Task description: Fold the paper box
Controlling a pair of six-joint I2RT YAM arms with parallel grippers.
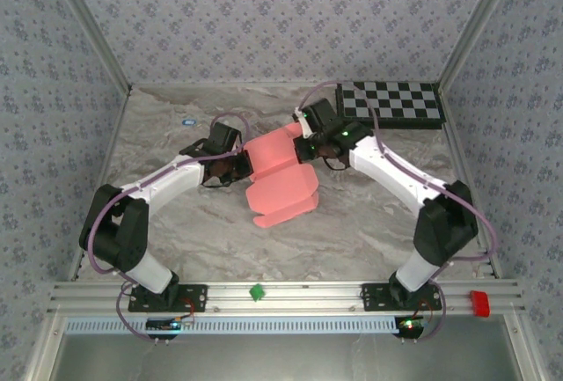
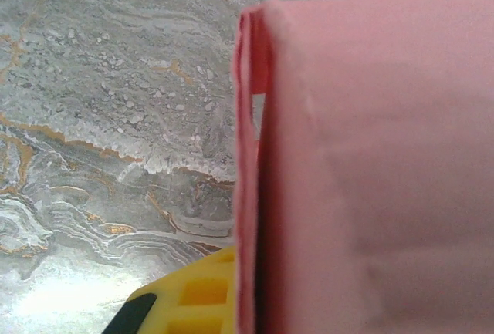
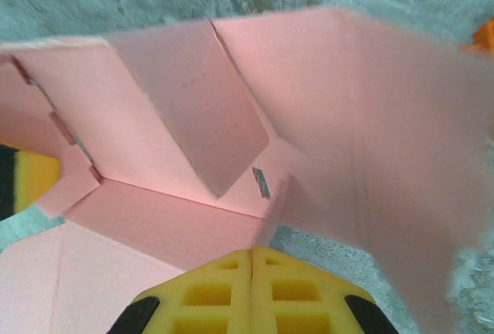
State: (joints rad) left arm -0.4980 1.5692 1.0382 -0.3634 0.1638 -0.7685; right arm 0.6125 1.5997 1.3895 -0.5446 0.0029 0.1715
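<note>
Yellow pads of the right gripper are pressed together in the right wrist view, holding nothing, in front of the paper box, whose flaps splay open. In the left wrist view, one pad of the left gripper sits beside the card's edge; the other pad is hidden, so I cannot tell its jaw state. The top view places the box mid-table between both grippers, with the checkerboard at far right.

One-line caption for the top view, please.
Left gripper and right gripper flank the half-folded paper box on the table.
</note>
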